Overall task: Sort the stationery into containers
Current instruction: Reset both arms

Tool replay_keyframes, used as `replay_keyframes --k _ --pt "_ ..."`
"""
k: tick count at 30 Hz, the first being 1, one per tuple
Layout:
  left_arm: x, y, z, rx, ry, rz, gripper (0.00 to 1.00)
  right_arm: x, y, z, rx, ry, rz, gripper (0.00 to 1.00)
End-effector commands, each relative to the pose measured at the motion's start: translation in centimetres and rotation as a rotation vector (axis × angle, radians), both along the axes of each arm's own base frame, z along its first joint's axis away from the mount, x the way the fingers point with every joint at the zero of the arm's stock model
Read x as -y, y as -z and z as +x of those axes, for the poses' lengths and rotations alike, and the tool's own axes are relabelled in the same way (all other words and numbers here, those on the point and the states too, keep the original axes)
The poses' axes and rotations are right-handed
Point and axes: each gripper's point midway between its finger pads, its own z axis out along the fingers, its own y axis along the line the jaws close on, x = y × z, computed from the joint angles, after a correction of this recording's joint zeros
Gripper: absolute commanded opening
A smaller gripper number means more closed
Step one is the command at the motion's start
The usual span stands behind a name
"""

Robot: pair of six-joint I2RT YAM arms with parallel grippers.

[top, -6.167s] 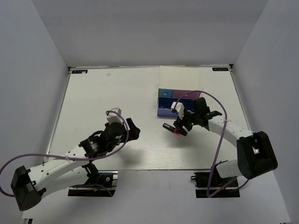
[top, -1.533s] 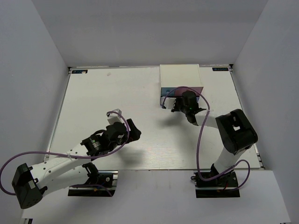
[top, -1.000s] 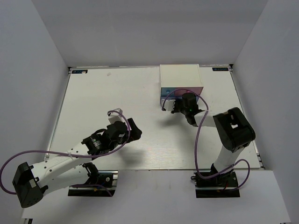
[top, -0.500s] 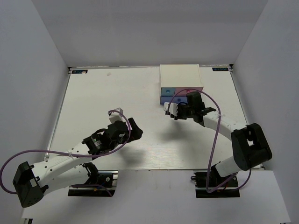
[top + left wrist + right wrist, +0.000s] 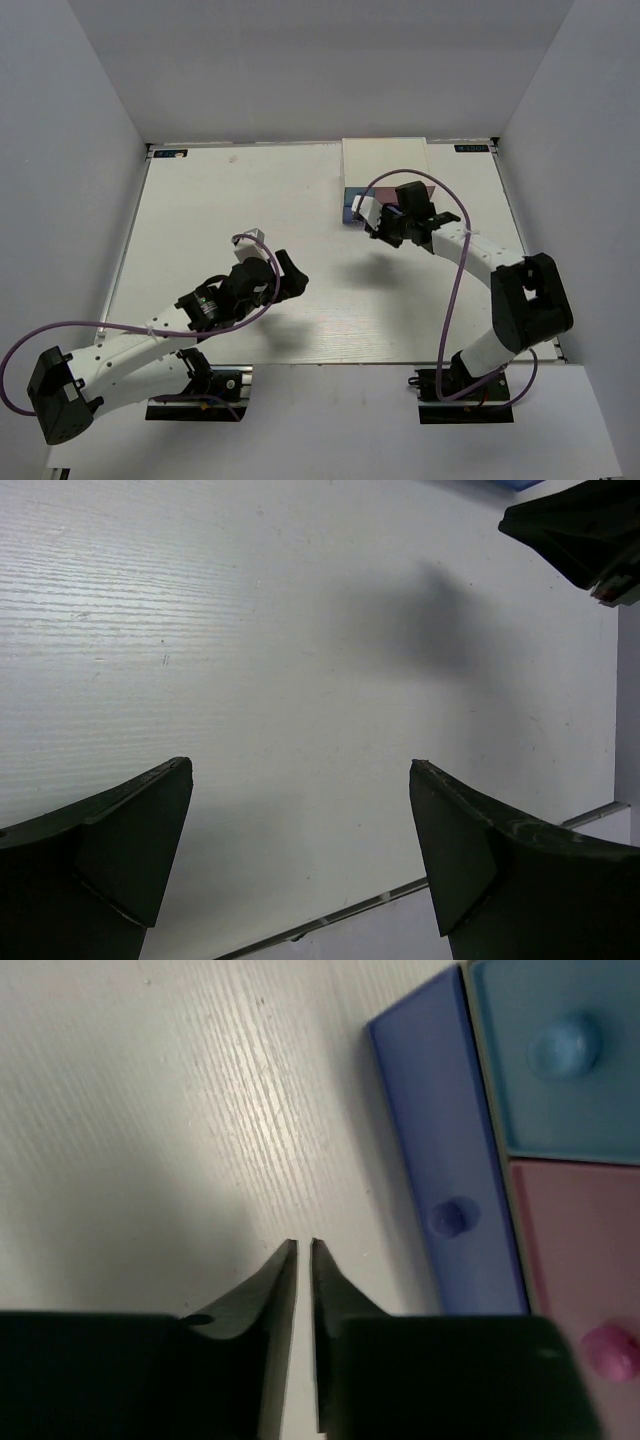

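Note:
None of the stationery shows in any view. The containers are the drawers of a white-topped cabinet (image 5: 385,163) at the back right. In the right wrist view I see a dark blue drawer front (image 5: 440,1150) with its knob, a light blue drawer (image 5: 560,1070) and a pink drawer (image 5: 575,1250). My right gripper (image 5: 304,1242) hangs over the bare table just left of the dark blue front. Its jaws are almost together, with only a thin slit and nothing between them. It sits in front of the cabinet (image 5: 383,232). My left gripper (image 5: 300,766) is wide open over bare table, mid-left (image 5: 290,275).
The white table (image 5: 220,220) is walled in by grey panels on three sides. Its near edge strip (image 5: 400,900) runs under my left fingers. The right gripper's tip (image 5: 580,530) shows at the top right of the left wrist view. Purple cables loop off both arms.
My right gripper pulled back from the drawer fronts toward the near side, then came a little closer to the cabinet again. The left arm has barely moved and stays open.

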Motion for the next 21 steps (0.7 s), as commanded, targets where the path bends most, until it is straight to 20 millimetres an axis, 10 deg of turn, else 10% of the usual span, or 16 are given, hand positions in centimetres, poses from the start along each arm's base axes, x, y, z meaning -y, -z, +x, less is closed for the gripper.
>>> replay_keyframes --k 1,7,10,21 --pt "0.0 -1.5 0.0 0.027 0.009 -0.029 0.99 0.2 -1.8 1.0 -0.021 0.04 0.043 0.11" --pt "-0.6 -3.2 0.3 0.074 -0.023 -0.056 0.99 -1.8 -6.6 -0.8 -0.064 0.028 0.208 0.16" --pt "-0.5 -4.8 0.6 0.107 -0.006 -0.054 0.99 -1.6 -10.5 -0.4 -0.062 0.172 0.323 0.9" --pt "2.4 -7.6 1.9 0.183 0.116 -0.004 0.99 2.1 -14.8 -3.0 -0.02 0.431 0.443 0.9"
